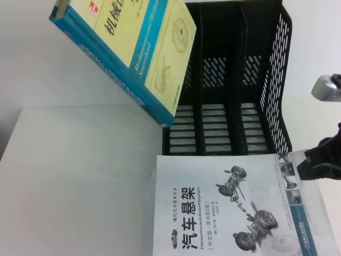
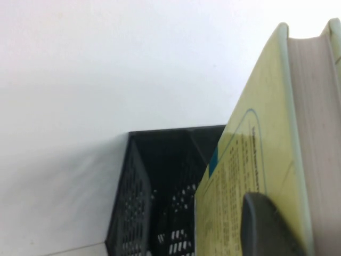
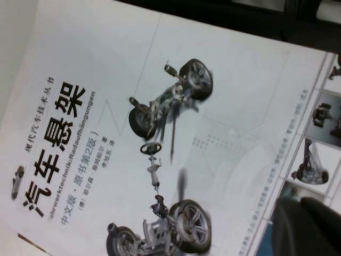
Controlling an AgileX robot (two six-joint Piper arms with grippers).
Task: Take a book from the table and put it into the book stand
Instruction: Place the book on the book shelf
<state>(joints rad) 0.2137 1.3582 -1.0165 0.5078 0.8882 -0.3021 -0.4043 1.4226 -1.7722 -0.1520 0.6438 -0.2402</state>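
The book stand [image 1: 229, 80] rises at the far side of the table [image 1: 80, 176], a black rack with three upright slots, perforated side panels and a slotted base. All three slots show only their bare slotted floor. The book [image 1: 133, 53] is held tilted in the air at the stand's left slot, its lower corner near the stand's front left edge. It has a pale yellow-green cover, a teal band and spine, black Chinese characters starting "机械", a slanted cursive subtitle too small to read, and line drawings of mechanisms.

In the left wrist view the left end effector [image 2: 277, 229] is clamped on the book, one dark finger [image 2: 264, 224] pressed against the cover beside the page block.

A white-grey book [image 1: 234, 208] lies flat on the table just in front of the stand. Its title reads "汽车悬架", with "Fahrwerktechnik: Radaufhängungen" and "(中文版·原书第2版)" beneath, beside a picture of a car suspension.

The right end effector [image 1: 319, 160] sits at the right edge of that book; I cannot tell how its fingers stand.
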